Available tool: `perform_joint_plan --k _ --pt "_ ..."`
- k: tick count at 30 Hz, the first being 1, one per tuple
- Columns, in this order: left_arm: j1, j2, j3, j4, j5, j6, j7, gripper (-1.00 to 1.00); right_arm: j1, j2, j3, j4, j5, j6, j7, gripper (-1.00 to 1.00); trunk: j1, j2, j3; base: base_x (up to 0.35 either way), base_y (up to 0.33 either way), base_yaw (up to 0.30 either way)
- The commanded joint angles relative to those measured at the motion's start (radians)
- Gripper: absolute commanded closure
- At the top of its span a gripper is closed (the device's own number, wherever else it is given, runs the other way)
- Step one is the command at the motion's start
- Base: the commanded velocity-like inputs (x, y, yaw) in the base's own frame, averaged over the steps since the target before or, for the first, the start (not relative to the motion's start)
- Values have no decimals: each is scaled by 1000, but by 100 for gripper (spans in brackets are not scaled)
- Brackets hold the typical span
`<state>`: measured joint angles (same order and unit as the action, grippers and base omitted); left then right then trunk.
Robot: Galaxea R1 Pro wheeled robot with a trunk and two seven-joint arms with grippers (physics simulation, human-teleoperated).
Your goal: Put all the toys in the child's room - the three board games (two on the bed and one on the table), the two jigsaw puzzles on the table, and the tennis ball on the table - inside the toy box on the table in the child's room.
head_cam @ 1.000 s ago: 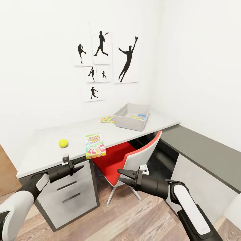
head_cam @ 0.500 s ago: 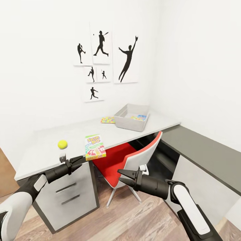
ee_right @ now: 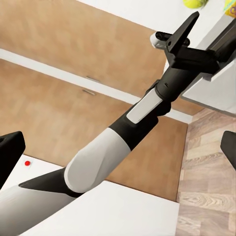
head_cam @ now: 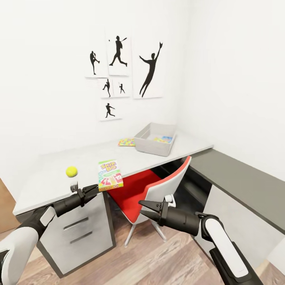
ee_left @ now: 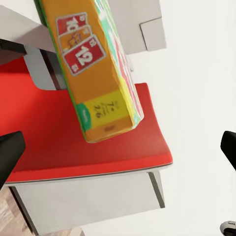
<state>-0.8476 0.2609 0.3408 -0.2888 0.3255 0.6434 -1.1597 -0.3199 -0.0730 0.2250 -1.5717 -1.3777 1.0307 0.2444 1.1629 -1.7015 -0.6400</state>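
Observation:
The SKIP BO board game (head_cam: 110,175) lies at the front edge of the table (head_cam: 47,182), overhanging it; it also shows close up (ee_left: 93,73) in the left wrist view. My left gripper (head_cam: 94,189) is open, just below and left of the game's near end, not touching it. The tennis ball (head_cam: 71,171) rests left of the game. One jigsaw puzzle (head_cam: 127,142) lies beside the grey toy box (head_cam: 152,147). A flat multicoloured piece (head_cam: 163,139) lies inside the box. My right gripper (head_cam: 140,207) hangs open over the chair. The bed is out of view.
A red and white chair (head_cam: 138,186) is tucked under the table, directly beneath the game. White drawers (head_cam: 77,231) stand below my left arm. A low dark grey cabinet (head_cam: 241,178) runs along the right wall. Brown doors (ee_right: 73,73) stand behind my left arm.
The view has shifted slightly, sliding the table to the left. My left gripper has risen closer to the near end of the SKIP BO game. The right arm has held still.

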Motion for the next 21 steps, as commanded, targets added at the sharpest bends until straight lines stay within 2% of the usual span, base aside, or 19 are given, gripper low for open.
perform_joint_plan --k 1,15,21 --pt "-1 0 0 0 4 8 -1 -100 -1 -1 1 0 9 1 10 -100 0 0 -1 60 -101 54" --pt "-1 0 0 0 4 8 -2 -100 -1 0 2 2 10 0 9 -100 0 0 -1 12 -22 68" --pt "-1 -1 0 0 4 8 -2 -100 -1 0 2 2 10 0 9 -100 0 0 -1 104 -23 72"
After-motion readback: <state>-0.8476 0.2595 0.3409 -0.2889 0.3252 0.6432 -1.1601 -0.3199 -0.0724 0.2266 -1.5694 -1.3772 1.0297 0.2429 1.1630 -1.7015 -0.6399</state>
